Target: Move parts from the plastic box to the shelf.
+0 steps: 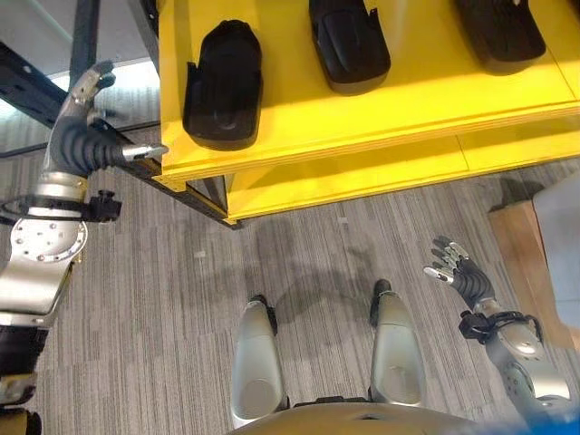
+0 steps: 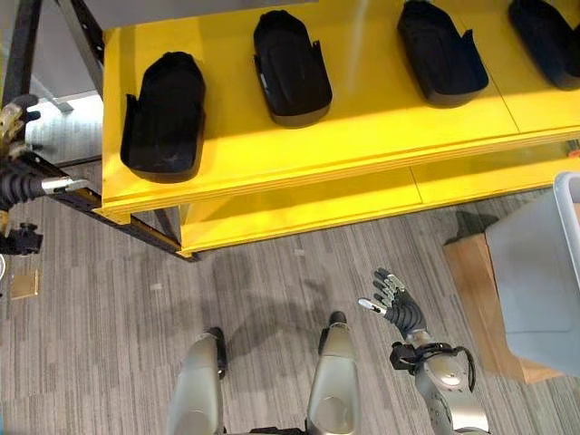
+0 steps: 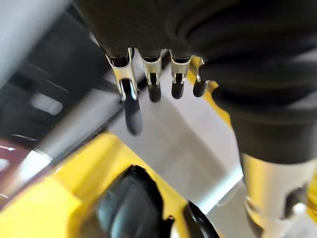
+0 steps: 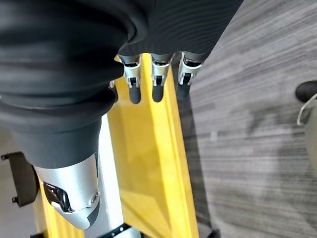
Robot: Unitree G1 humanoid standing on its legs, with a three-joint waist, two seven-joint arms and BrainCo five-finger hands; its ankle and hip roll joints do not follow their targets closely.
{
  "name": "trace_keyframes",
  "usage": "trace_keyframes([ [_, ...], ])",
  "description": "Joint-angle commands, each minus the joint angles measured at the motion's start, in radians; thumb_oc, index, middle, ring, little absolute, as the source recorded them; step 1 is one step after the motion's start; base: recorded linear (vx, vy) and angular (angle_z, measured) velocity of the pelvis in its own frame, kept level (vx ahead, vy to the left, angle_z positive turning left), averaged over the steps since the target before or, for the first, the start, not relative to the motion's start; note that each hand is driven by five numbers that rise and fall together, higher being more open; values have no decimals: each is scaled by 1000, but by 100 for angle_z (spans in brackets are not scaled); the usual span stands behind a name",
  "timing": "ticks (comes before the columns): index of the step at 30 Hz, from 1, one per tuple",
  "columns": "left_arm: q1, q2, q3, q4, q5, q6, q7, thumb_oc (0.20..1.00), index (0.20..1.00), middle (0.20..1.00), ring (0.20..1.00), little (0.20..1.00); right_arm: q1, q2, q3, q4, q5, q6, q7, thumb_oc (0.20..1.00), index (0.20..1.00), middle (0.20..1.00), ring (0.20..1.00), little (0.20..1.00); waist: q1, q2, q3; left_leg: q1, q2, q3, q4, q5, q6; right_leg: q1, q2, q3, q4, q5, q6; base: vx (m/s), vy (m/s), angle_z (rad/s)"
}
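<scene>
Four black parts [image 2: 165, 113] lie in a row on the yellow shelf [image 2: 362, 136], well apart from both hands. Left hand [image 1: 83, 136] hovers by the shelf's left corner, fingers relaxed and empty. Right hand [image 2: 396, 304] hangs low over the floor, fingers spread, holding nothing, near the grey plastic box [image 2: 539, 272].

No legible text, label, number or sign is found in any view. The black parts [image 2: 164, 116] on the yellow shelf [image 2: 362, 136] are seen unmarked, and no print is made out on the grey plastic box [image 2: 544, 281].
</scene>
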Motion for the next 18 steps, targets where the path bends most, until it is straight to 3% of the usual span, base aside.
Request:
trace_keyframes([
  [1, -171, 111, -63, 148, 161, -42, 16, 1000, 1000, 1000, 1000, 1000, -4, 0, -22, -4, -17, -50, 9, 1000, 1000, 1000, 1000, 1000, 5, -31, -32, -9, -26, -35, -47, 3, 52, 147, -28, -23, -37, -112, -30, -17, -15, 18],
  [6, -42, 28, -49, 9, 363, -45, -7, 1000, 1000, 1000, 1000, 1000, 20, -9, -57, -45, -32, -55, 11, 1000, 1000, 1000, 1000, 1000, 9, -27, -28, 6, -26, -38, -56, 5, 47, 156, -31, -26, -22, -127, -37, -8, -19, 9],
  [13, -29, -32, -97, -67, 402, -57, -30, 1000, 1000, 1000, 1000, 1000, 20, -14, -65, -62, -37, -57, 2, 1000, 1000, 1000, 1000, 1000, 4, -26, -21, 16, -20, -37, -57, 6, 47, 156, -29, -25, -8, -136, -41, 0, -2, 0],
  [17, -90, -76, -193, -66, 446, -49, -35, 1000, 1000, 1000, 1000, 1000, 15, -13, -58, -66, -42, -60, -13, 1000, 1000, 1000, 1000, 1000, -5, -28, -14, 20, -20, -30, -71, 34, 51, 149, -29, -29, -7, -118, -49, -48, -8, 0],
  [18, -93, -77, -196, -64, 446, -49, -34, 1000, 1000, 1000, 1000, 1000, 15, -13, -59, -66, -42, -60, -13, 1000, 1000, 1000, 1000, 1000, -5, -27, -18, 30, -19, -33, -70, 13, 46, 157, -26, -23, -4, -136, -44, 0, 0, 0],
])
